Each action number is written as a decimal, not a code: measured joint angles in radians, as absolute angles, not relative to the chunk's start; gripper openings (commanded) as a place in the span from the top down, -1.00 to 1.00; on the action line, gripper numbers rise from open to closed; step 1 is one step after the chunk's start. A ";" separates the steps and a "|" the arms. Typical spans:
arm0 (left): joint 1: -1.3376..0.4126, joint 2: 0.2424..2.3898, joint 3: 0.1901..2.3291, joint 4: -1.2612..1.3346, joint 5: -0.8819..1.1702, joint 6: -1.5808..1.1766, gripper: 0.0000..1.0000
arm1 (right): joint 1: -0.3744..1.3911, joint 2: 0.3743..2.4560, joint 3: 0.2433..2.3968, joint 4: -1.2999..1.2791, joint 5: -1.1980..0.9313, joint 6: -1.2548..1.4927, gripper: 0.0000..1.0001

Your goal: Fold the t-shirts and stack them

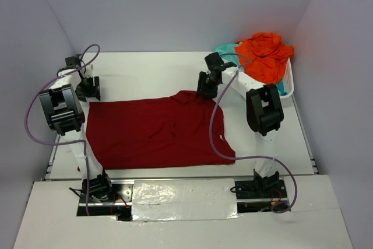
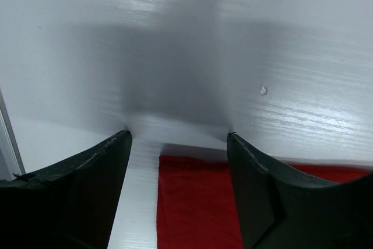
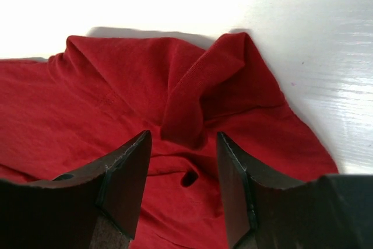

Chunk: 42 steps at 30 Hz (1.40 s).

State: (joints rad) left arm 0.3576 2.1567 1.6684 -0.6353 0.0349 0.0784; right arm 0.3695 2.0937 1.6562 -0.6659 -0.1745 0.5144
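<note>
dark red t-shirt was the one in hand. it lay spread across the middle of the table, long side running left to right, nothing folded over yet. — jo

so the step was flattening, not folding? — mk

my read, yes: squaring it up before the first fold. left claw hovered at the far-left corner of the cloth with its jaws spread and nothing between them. wrist view showed bare table ahead and the red edge just under the tips. — jo

right side? — mk

right claw was at the far edge near the right end, jaws also spread. a raised fold of red cloth stood up just ahead of the tips, not pinched. couldn't tell if it was sleeve or collar. — jo

next move? — mk

probably get that bump flat or tucked, then both claws close on the far edge and carry it toward the near edge. needs matched grips or the fold comes out skewed. — jo

cloth condition? — mk

soft, matte, mostly flat. light wrinkles through the middle, near edge fairly straight, right end narrower than the left. — jo

others? — mk

bright orange t-shirt was heaped in the white basket at the far right, with mint-aqua cloth showing beside and under it. no stack started. — jo
</note>
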 measured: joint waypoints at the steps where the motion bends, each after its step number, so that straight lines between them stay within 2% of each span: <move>1: 0.359 2.157 1.666 -0.630 0.030 0.078 -0.54 | 0.370 2.094 1.656 -0.665 -0.176 0.517 -0.06; 2: 0.361 2.157 1.662 -0.622 0.028 0.078 -0.50 | 0.370 2.094 1.656 -0.665 -0.178 0.519 -0.02; 4: 0.363 2.155 1.653 -0.607 0.028 0.079 -0.30 | 0.371 2.095 1.656 -0.665 -0.181 0.521 0.15; 5: 0.363 2.152 1.647 -0.596 0.031 0.081 -0.11 | 0.371 2.097 1.656 -0.665 -0.181 0.523 0.36; 6: 0.364 2.150 1.642 -0.588 0.033 0.082 0.38 | 0.371 2.098 1.656 -0.665 -0.180 0.522 0.49; 8: 0.364 2.144 1.631 -0.572 0.044 0.094 0.91 | 0.371 2.101 1.656 -0.666 -0.178 0.523 0.82; 9: 0.364 2.139 1.624 -0.564 0.052 0.102 1.00 | 0.371 2.101 1.656 -0.666 -0.177 0.522 0.92; 10: 0.365 2.133 1.616 -0.559 0.062 0.106 1.00 | 0.371 2.101 1.656 -0.666 -0.175 0.523 1.00; 18: 0.391 2.082 1.576 -0.628 0.184 0.210 1.00 | 0.371 2.088 1.656 -0.669 -0.175 0.496 1.00; 22: 0.421 2.007 1.572 -0.687 0.216 0.282 1.00 | 0.371 1.990 1.619 -0.664 -0.200 0.489 1.00; 23: 0.433 1.981 1.572 -0.694 0.219 0.295 0.76 | 0.371 1.953 1.597 -0.655 -0.207 0.489 1.00; 24: 0.445 1.963 1.573 -0.698 0.223 0.308 0.17 | 0.371 1.915 1.580 -0.650 -0.219 0.490 1.00; 26: 0.466 1.946 1.580 -0.706 0.231 0.318 0.03 | 0.373 1.863 1.562 -0.636 -0.237 0.494 1.00; 28: 0.484 1.953 1.589 -0.710 0.244 0.311 -0.19 | 0.377 1.846 1.561 -0.620 -0.249 0.497 1.00; 29: 0.491 1.961 1.589 -0.710 0.250 0.305 -0.46 | 0.382 1.845 1.560 -0.611 -0.251 0.498 1.00; 30: 0.496 1.972 1.588 -0.708 0.257 0.300 -0.96 | 0.387 1.846 1.552 -0.598 -0.253 0.499 1.00; 37: 0.489 2.044 1.535 -0.661 0.298 0.223 -0.98 | 0.407 1.850 1.495 -0.592 -0.253 0.501 1.00; 40: 0.479 2.057 1.527 -0.637 0.294 0.199 -0.81 | 0.408 1.850 1.492 -0.588 -0.251 0.501 1.00; 42: 0.472 2.059 1.525 -0.619 0.285 0.182 -0.53 | 0.408 1.850 1.487 -0.587 -0.250 0.501 1.00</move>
State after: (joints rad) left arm 0.4721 2.0586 1.5253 -0.6193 0.2852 0.1822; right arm 0.4080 1.8496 1.4868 -0.5865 -0.2504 0.5007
